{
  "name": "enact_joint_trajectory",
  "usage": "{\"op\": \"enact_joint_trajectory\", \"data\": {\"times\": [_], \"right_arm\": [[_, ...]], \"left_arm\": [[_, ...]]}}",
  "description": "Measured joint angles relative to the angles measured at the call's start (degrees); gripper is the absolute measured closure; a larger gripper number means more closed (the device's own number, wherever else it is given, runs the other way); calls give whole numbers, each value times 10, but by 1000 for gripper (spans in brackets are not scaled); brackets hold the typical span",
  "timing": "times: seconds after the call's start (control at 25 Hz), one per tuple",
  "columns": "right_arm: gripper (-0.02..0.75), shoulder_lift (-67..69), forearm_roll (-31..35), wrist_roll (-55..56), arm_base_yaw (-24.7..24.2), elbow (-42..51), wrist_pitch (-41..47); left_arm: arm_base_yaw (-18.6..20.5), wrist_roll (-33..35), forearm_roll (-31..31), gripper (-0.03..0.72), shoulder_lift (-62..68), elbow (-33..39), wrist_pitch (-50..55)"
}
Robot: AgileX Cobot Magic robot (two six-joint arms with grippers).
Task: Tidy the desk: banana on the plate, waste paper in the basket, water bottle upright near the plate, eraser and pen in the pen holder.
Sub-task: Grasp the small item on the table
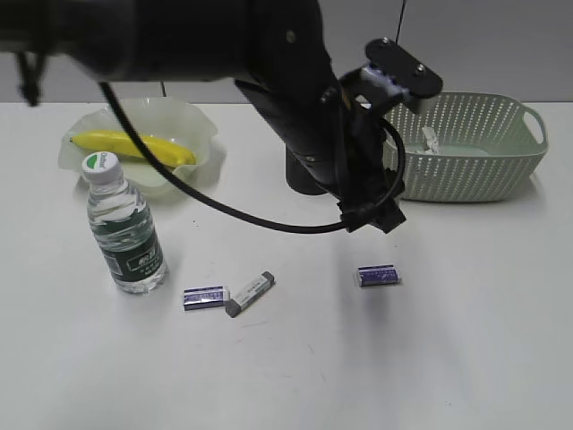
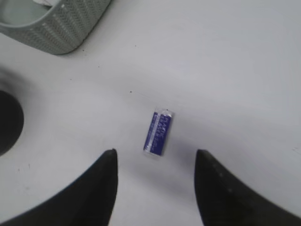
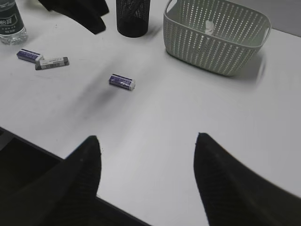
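The banana lies on the plate. The water bottle stands upright in front of the plate. The waste paper lies in the basket. My left arm hides most of the pen holder. My left gripper is open and empty, well above a purple eraser, which also shows in the exterior view. A second purple eraser and a grey-white eraser lie by the bottle. My right gripper is open and empty over the desk's front edge. No pen shows.
In the right wrist view the pen holder stands left of the basket, with the desk edge close below my fingers. The basket's corner is at the top left of the left wrist view.
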Motion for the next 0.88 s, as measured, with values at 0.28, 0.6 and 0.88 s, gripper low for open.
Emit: {"op": "enact_joint_trajectory", "data": {"times": [0.28,0.6,0.88], "right_arm": [[244,0,0,0,0,0,0],[244,0,0,0,0,0,0],[244,0,0,0,0,0,0]], "left_arm": [[-4,48,20,189,134,-110,32],[-4,61,21,185,192,-115,16],[-4,61,21,321,211,-116,-1]]}}
